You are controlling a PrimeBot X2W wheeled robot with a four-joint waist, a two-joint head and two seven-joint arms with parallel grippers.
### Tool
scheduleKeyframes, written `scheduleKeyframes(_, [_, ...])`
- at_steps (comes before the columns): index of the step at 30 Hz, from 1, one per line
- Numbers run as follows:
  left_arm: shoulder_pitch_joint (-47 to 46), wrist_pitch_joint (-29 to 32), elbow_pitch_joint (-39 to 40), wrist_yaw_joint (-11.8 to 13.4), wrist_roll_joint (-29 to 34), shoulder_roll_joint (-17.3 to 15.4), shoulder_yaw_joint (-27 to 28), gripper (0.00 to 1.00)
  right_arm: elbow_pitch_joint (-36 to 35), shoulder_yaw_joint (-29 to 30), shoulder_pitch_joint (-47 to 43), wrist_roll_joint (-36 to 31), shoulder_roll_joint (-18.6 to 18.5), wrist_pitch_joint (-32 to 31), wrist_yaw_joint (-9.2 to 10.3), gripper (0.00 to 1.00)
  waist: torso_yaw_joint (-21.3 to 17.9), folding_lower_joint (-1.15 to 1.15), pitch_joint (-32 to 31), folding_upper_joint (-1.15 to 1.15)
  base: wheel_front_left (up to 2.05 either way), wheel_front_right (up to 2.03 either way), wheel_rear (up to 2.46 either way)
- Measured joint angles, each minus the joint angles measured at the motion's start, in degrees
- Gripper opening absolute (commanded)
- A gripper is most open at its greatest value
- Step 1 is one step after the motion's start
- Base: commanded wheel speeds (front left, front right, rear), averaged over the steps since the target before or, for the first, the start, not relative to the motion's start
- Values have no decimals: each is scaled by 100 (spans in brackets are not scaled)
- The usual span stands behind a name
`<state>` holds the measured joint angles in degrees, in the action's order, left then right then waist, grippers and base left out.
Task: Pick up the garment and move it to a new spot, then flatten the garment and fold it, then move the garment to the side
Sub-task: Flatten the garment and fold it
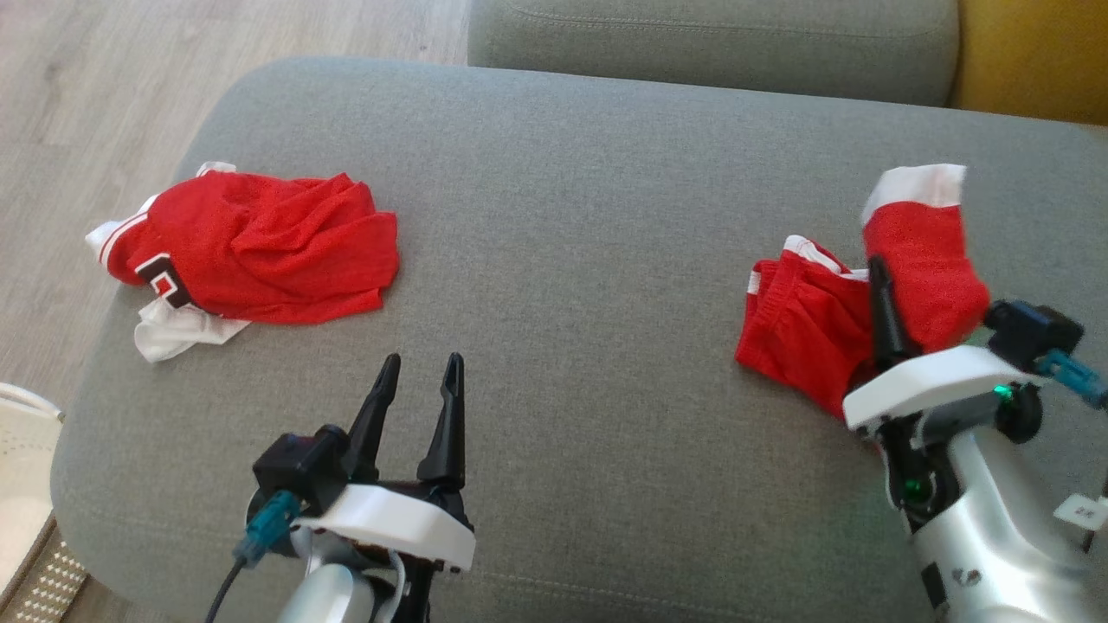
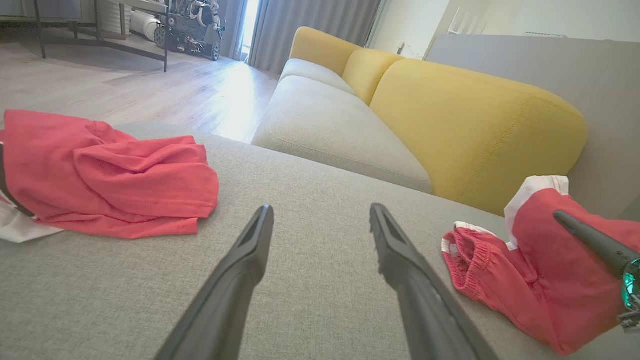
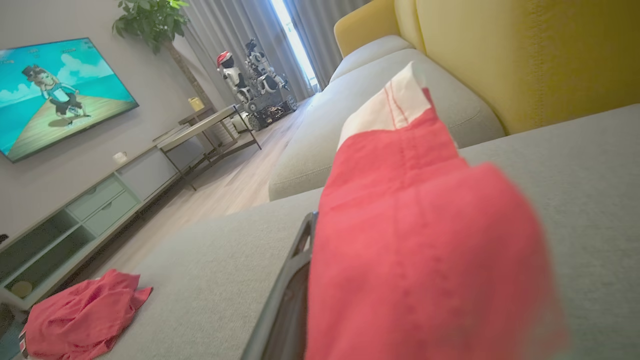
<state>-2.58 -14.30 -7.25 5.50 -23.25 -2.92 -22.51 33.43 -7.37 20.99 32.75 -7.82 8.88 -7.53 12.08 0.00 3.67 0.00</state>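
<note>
The garment [image 1: 805, 337] is a pair of red shorts with white trim, lying at the right of the grey cushion [image 1: 589, 216]. My right gripper [image 1: 887, 272] is shut on it, holding one part [image 1: 926, 260] raised while the rest trails on the cushion. In the right wrist view the red cloth [image 3: 415, 240] drapes over the fingers [image 3: 295, 265], hiding one of them. From the left wrist the same shorts [image 2: 525, 270] appear at the right. My left gripper [image 1: 422, 363] hovers open over the cushion's front middle, its fingers [image 2: 250, 250] holding nothing.
A second red garment with white and black trim [image 1: 260, 247] lies crumpled at the cushion's left end. Beyond are another grey seat [image 1: 710, 35] and yellow back cushions [image 2: 475, 125]. A white basket [image 1: 22, 450] stands on the wood floor [image 1: 86, 86] at lower left.
</note>
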Motion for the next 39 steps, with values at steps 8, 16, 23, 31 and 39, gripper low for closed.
scheduleKeyframes(8, [4,0,-32,0,0,0,-46,100,-114,-591,-194,43,-180,1,0,0,53,0,-35,0,0,0,0])
scheduleKeyframes(16, [5,0,-40,0,-1,0,-74,100,-59,-990,-160,-158,-209,92,0,100,102,0,14,0,0,0,0])
scheduleKeyframes(23, [4,0,-47,2,-2,-1,-88,100,24,-1449,-144,-333,-218,127,0,100,186,0,74,0,0,0,0])
scheduleKeyframes(31, [4,0,-47,13,-4,0,-94,100,199,-1965,-3,-237,-248,-90,0,100,231,0,126,0,0,0,0])
scheduleKeyframes(39, [-2,0,-48,55,-62,0,-108,100,385,-2224,132,153,-391,-361,0,100,152,0,164,0,0,0,0])
